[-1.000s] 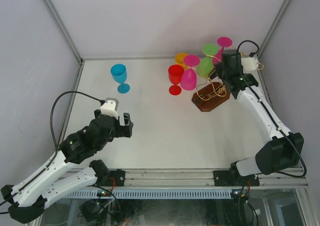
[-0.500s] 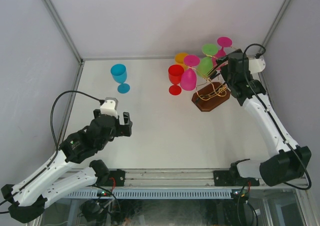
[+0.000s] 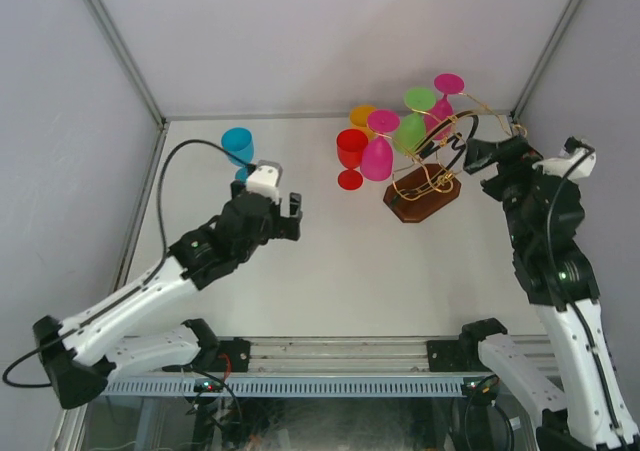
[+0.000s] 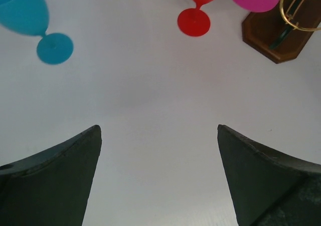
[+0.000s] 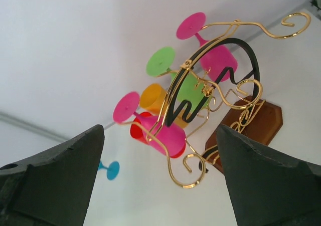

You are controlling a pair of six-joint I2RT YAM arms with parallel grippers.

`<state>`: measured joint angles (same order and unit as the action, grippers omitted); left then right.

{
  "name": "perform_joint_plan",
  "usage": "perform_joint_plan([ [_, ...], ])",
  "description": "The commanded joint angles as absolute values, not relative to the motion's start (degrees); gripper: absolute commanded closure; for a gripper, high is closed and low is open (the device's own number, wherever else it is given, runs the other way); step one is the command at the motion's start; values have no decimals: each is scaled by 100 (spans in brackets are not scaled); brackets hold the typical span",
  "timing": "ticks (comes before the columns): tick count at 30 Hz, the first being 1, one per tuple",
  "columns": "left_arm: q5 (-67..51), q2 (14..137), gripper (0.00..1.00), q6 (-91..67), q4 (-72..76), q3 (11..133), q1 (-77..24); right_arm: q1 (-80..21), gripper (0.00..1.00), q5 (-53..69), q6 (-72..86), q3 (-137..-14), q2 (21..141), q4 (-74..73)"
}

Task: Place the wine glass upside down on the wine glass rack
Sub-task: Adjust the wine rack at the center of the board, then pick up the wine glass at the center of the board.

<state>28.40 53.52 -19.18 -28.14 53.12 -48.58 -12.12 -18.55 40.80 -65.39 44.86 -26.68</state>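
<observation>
left gripper [image 4: 158, 128] and right gripper [image 5: 159, 128] both have fingers spread wide, empty; gold wire, wooden-based wine glass rack [image 3: 420, 203] stands far right.

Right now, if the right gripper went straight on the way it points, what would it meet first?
Most likely the wine glass rack: the open right gripper aims at its gold scroll arm and the lower pink glass hung there. Which comes first is unclear.
</observation>
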Motion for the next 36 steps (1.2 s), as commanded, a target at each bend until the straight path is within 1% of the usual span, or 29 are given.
perform_joint_plan([
  [1,2200,6163,0,-1224,-1337,5876,-4678,-1195,9,-873,3021,-6286,3996,-2602],
  [8,776,7702,0,-882,-385,6628,-4084,-1193,9,-484,2856,-6094,3580,-3107],
  [11,435,8348,0,-610,-110,6897,-3938,-1187,9,-371,2843,-5999,3490,-3145],
  [15,-68,8911,0,-481,291,7110,-3676,-1189,9,-240,2815,-5959,3489,-3172],
  [19,-271,9427,0,-189,419,7435,-3544,-1180,9,-151,2778,-5922,3520,-3169],
  [24,-222,9977,0,0,648,7750,-3451,-1148,8,-148,2730,-5823,3561,-3139],
  [31,-990,10601,0,-104,843,8196,-3103,-1103,8,-38,2621,-5814,3667,-3112],
  [36,-1236,10887,0,108,712,8547,-3065,-1058,8,2,2594,-5758,3751,-3067],
])
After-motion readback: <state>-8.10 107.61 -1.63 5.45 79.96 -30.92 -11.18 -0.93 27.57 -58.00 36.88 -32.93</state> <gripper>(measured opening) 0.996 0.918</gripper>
